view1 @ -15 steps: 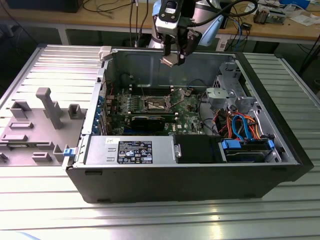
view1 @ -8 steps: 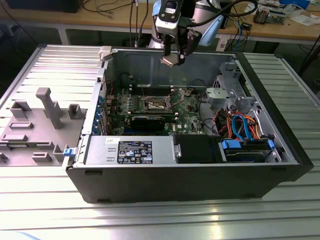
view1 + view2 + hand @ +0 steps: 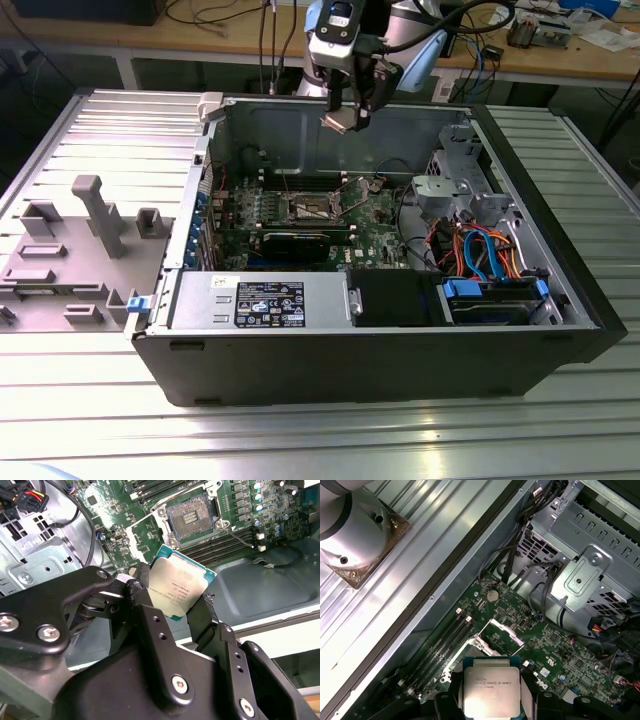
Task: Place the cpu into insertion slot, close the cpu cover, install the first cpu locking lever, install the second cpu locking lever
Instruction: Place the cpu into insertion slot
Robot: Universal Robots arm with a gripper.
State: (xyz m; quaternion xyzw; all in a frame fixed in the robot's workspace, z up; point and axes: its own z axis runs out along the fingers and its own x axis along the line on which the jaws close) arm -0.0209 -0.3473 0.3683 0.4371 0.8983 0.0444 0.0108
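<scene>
A ribbed metal desk carries an open black computer case, which lies across the middle of the exterior view. A grey moulded tray sits on the desk near the case, at the exterior view's left.

Inside the case, a green circuit board lies flat at the centre. A grey power box runs along the near wall, and a metal drive cage stands toward the exterior view's right.

The arm's tool hangs at the upper middle of the exterior view, above the case's far wall and well clear of the board. Its two black fingers are clamped on opposite edges of the chip. The chip is held in the air, tilted, with its metal top showing in both wrist views.

On the board the socket has its dark centre exposed. The cover stands raised beside it.
</scene>
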